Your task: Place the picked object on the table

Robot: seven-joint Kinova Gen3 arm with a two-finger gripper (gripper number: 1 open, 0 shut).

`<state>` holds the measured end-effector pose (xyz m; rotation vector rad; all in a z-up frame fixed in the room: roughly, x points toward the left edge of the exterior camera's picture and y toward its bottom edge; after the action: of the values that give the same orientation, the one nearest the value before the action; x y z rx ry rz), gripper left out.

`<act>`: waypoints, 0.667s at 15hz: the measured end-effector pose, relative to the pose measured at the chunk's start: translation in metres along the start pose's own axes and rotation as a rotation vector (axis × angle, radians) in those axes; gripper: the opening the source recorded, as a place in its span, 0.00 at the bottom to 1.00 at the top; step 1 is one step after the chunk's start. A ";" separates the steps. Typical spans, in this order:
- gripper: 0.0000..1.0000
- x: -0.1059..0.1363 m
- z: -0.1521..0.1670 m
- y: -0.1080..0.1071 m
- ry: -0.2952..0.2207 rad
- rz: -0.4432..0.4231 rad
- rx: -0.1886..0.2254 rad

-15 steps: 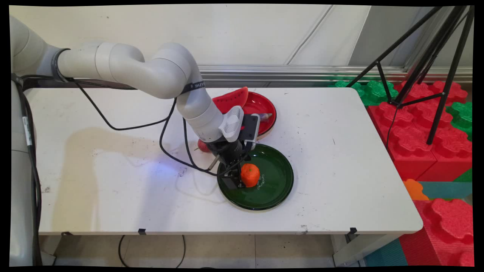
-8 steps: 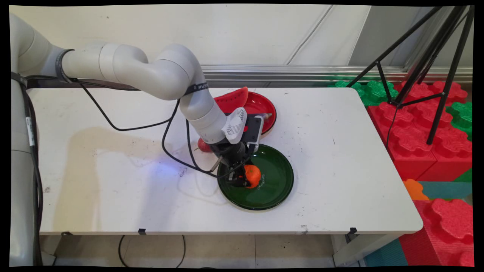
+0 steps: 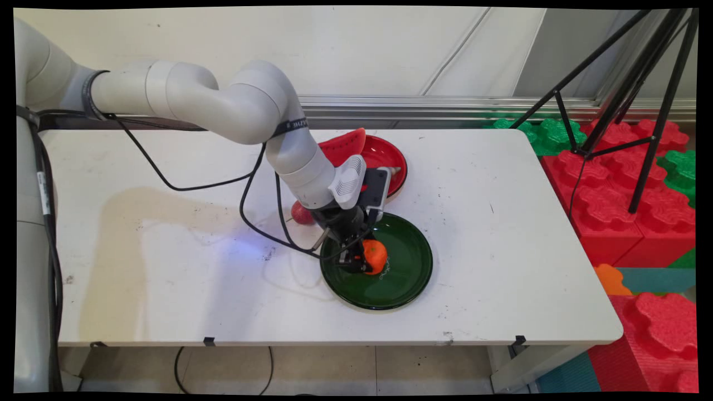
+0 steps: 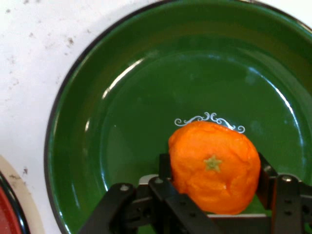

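Over the green plate: the black two-finger end effector (image 3: 365, 263) is clenched on the round orange toy mandarin (image 4: 213, 166), one finger on each flank.
Change from earlier frames: one second ago the fingers stood open beside the mandarin; they have since closed on it, and the fruit now sits slightly higher in the main view.
Mandarin position: inside the glossy dark green round plate (image 3: 409, 278), over its left half; whether it still touches the plate floor cannot be told.
Mandarin surface: matt, lumpy, with a small green star-shaped stem mark on top.
Green plate: smooth, reflective, dark rim, small white scroll ornament (image 4: 209, 119) near its centre.
Bench: white bench (image 3: 501, 223), scuffed and speckled.
Behind the arm: glossy red round plate (image 3: 384, 153) carrying a red toy watermelon slice (image 3: 342, 146).
Beside the arm: small red fruit (image 3: 301, 213) on the bench, partly hidden.
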<state>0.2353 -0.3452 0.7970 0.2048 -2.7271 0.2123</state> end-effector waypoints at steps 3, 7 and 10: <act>0.00 0.001 -0.009 0.000 0.015 -0.022 0.013; 0.00 -0.002 -0.031 0.003 0.044 -0.055 0.033; 0.00 -0.006 -0.051 0.007 0.074 -0.088 0.048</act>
<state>0.2587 -0.3291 0.8404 0.3239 -2.6345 0.2557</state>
